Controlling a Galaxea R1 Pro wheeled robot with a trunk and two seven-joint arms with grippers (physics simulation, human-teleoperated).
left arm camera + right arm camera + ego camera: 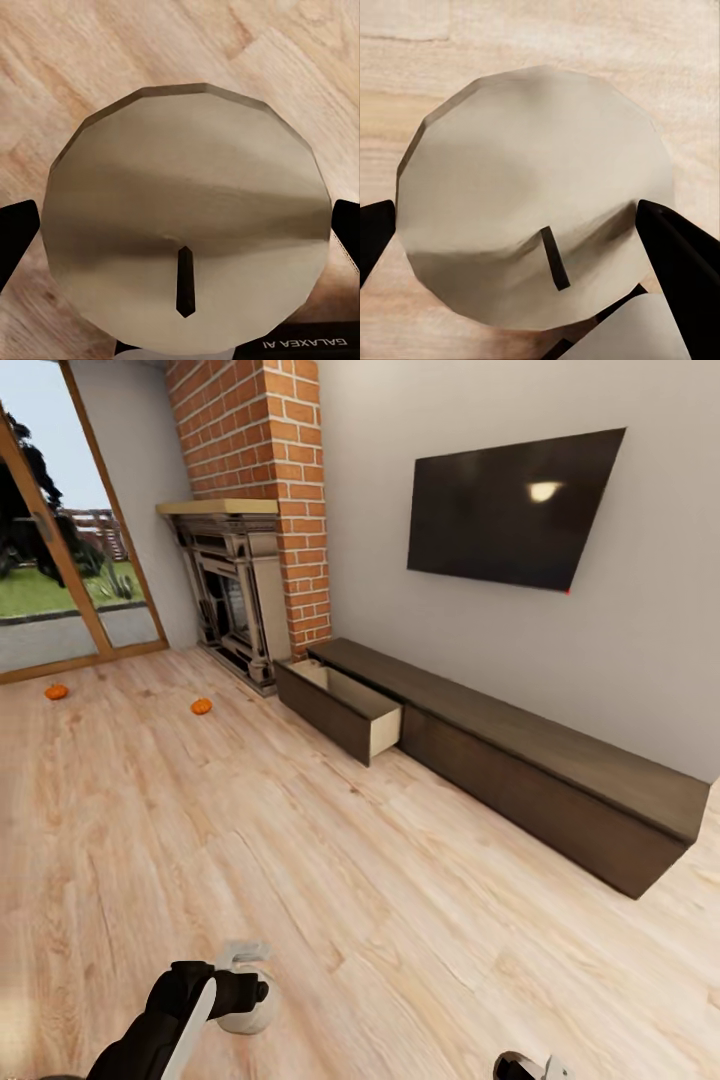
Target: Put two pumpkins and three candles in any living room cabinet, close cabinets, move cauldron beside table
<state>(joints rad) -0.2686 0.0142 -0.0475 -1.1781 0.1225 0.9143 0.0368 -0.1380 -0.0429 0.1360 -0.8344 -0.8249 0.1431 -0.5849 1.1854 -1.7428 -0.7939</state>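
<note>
Head view shows both pumpkins [201, 706] [56, 691] unstowed on the floor, cabinet [520, 770] drawer [340, 708] open; each wrist's jaws clamp a candle [187, 217] [536, 225].

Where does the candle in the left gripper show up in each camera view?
Head: left candle, bottom left, at the arm's end.
Left wrist: centre, between the black fingers.
Right wrist: a second candle sits there instead.
Shared landmark: pale wood floor.

Wall-mounted black television [512, 508], brick chimney [262, 450], grey-black fireplace [232, 598], glass door [55, 540]
</note>
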